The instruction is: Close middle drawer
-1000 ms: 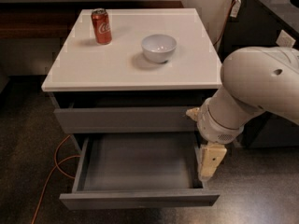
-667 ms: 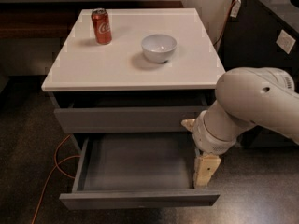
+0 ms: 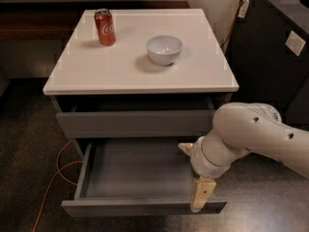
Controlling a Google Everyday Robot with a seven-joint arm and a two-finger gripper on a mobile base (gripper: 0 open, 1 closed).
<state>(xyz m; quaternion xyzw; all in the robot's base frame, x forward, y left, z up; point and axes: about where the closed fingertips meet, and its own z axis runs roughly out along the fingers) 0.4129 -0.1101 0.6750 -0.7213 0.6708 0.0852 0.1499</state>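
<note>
In the camera view, the pincer (image 3: 202,197) is hanging tip-down from the pale arm (image 3: 251,134) that is reaching in from the right, and whether it is wide or narrow I cannot tell; it is holding nothing that is showing. The middle drawer (image 3: 130,208) is standing pulled well out of the cabinet, its grey tray spreading to the left of the pincer and its flat front panel running left to right across the view, so its long axis is lying crosswise to the way it must travel. The pincer tip is sitting at the right end of that panel, at or just above its top edge; whether it is touching is not clear. Closing is likely calling for a push on the panel's outer face, away from the camera and toward the cabinet. Above the pincer, the upper drawer (image 3: 130,123) is sitting nearly shut, and farther up the white surface (image 3: 96,71) is carrying a red can (image 3: 105,27) and a bowl (image 3: 164,49)
</note>
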